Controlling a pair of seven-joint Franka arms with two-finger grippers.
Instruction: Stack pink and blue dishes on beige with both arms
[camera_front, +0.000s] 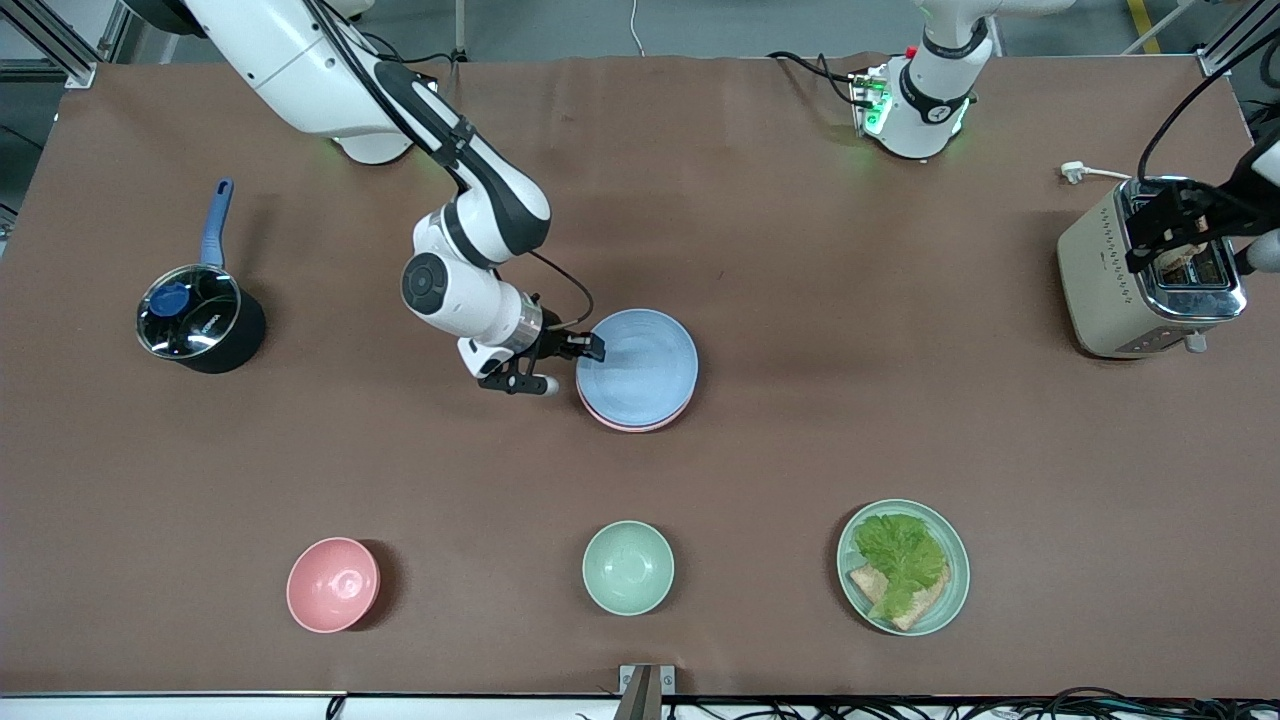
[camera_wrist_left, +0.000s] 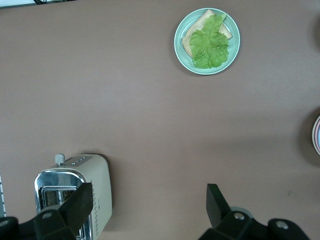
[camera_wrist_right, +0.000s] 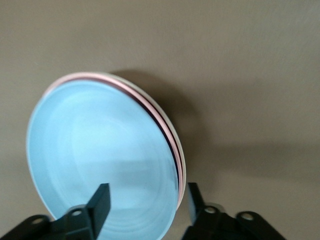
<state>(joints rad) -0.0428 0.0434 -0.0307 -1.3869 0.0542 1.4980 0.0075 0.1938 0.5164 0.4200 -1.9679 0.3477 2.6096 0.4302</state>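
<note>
Brown table (camera_front: 800, 300) bears blue plate (camera_front: 640, 365) stacked on pink plate (camera_front: 630, 422).

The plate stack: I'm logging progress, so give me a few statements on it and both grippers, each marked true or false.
1. The blue plate lies on top of the stack. True.
2. The pink plate lies directly under the blue one. True.
3. The right gripper hangs over the pink bowl. False: it is at the stack's rim, fingers open.
4. The left gripper is over the toaster. True.
5. The green plate holds nothing. False: lettuce and bread lie on it.
</note>
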